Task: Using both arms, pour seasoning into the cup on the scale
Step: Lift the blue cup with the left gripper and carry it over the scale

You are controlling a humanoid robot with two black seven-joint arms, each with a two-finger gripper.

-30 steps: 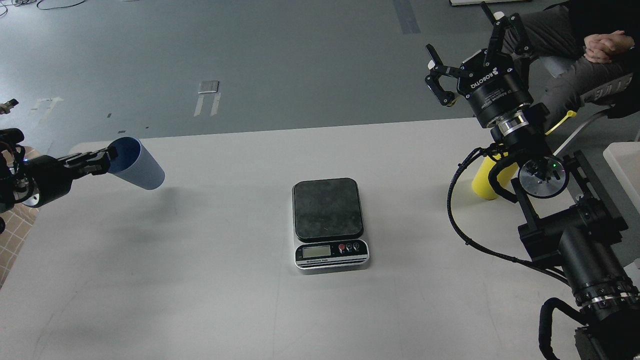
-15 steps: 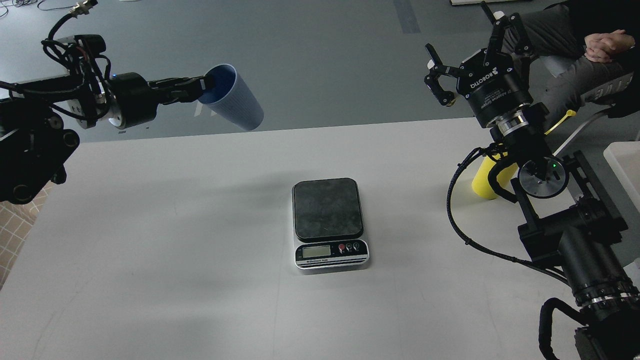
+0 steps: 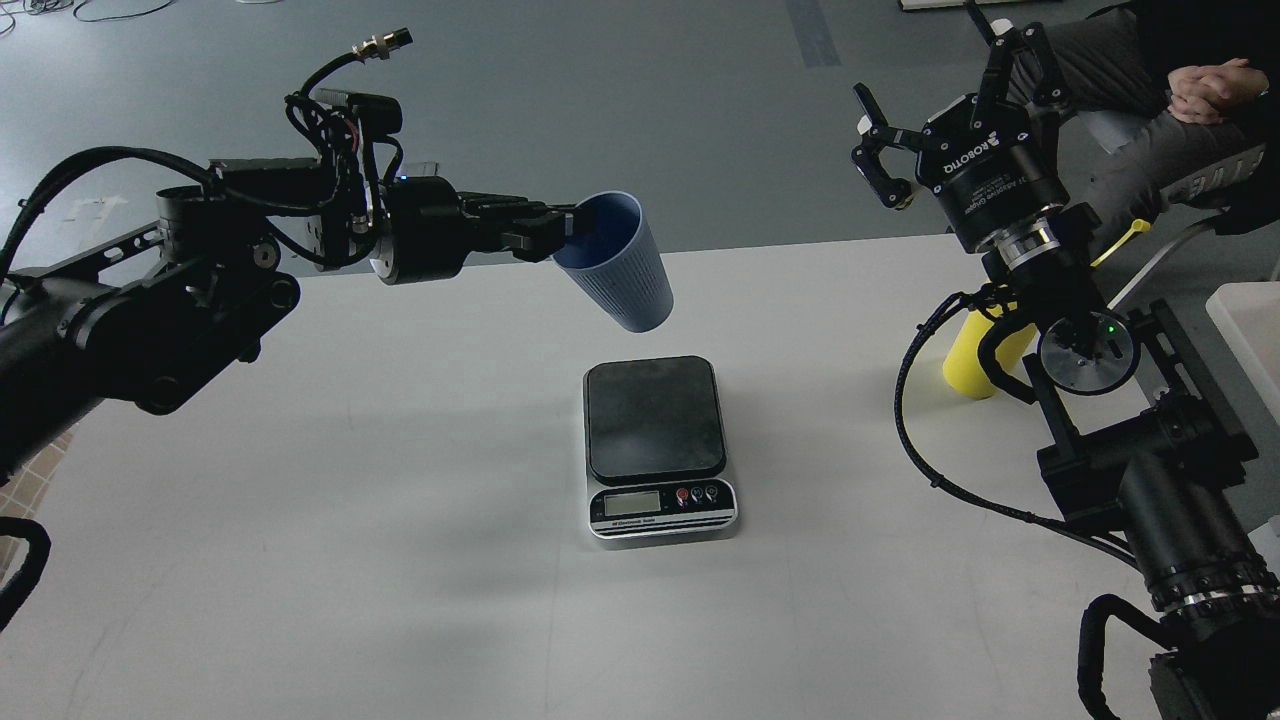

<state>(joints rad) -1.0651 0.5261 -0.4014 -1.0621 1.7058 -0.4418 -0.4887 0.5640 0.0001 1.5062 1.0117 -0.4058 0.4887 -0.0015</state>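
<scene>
My left gripper (image 3: pixel 560 228) is shut on the rim of the light blue ribbed cup (image 3: pixel 620 270). It holds the cup tilted in the air, just above and behind the scale (image 3: pixel 655 415). The scale sits at the table's middle with its dark platform bare and its display toward me. My right gripper (image 3: pixel 935 95) is open and empty, raised high at the far right. The yellow seasoning bottle (image 3: pixel 968 368) stands on the table at the right, mostly hidden behind my right arm; part of its tether shows at its upper right.
The white table (image 3: pixel 400 520) ends at a far edge just behind the cup. A seated person (image 3: pixel 1190 100) is at the far right beyond the table. A white box corner (image 3: pixel 1250 320) shows at the right edge.
My left arm has swung the cup up from the table's left edge and rightward to above the scale, turning it more upright. The right arm has barely moved.
</scene>
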